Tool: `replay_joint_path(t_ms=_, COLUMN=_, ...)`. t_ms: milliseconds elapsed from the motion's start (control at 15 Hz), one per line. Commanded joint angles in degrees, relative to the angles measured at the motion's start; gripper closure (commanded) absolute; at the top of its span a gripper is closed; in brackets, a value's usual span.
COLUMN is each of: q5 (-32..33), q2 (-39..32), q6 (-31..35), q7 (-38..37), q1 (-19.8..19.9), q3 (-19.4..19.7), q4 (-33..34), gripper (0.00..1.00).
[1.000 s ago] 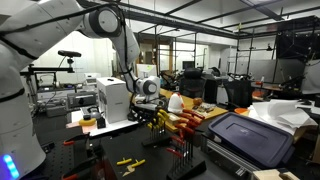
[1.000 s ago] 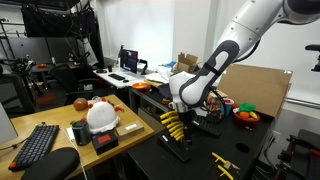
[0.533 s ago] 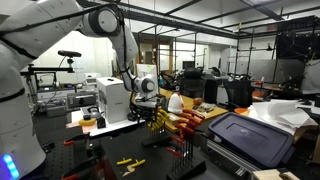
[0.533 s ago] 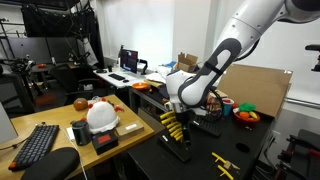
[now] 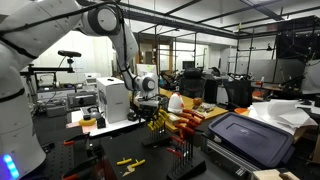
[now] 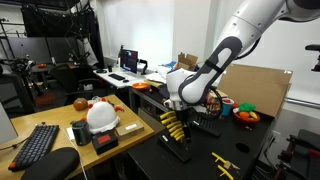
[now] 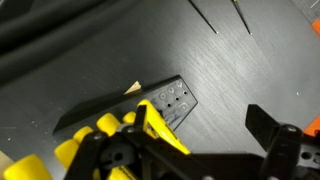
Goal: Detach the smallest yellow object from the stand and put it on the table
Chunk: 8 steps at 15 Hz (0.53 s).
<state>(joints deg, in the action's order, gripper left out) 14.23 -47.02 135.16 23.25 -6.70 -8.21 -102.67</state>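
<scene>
Yellow handles (image 7: 85,140) crowd the stand (image 7: 172,98) (holes showing); gripper (image 7: 200,125) spread beside them.

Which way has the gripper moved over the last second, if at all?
Yes, but barely. In an exterior view the gripper sits slightly higher above the tool stand than a second ago. The stand itself has not shifted.

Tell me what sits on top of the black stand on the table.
Yellow tool handles rise from the stand, and the wrist view shows its drilled top plate. The jaws, open just above them, cover some handles, so their number cannot be told.
</scene>
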Motion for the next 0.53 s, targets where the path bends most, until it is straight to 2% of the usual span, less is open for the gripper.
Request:
replay_joint_path(t_ms=0, q5=0.56, q2=0.4, q6=0.37, q7=2.64, q1=0.86, q3=-0.69, q4=-0.53, gripper=0.0)
replay_joint_path(t_ms=467, q5=-0.75, q2=-0.16, q6=-0.74, q7=4.22, q1=0.97, q3=-2.11, q4=0.78, gripper=0.0)
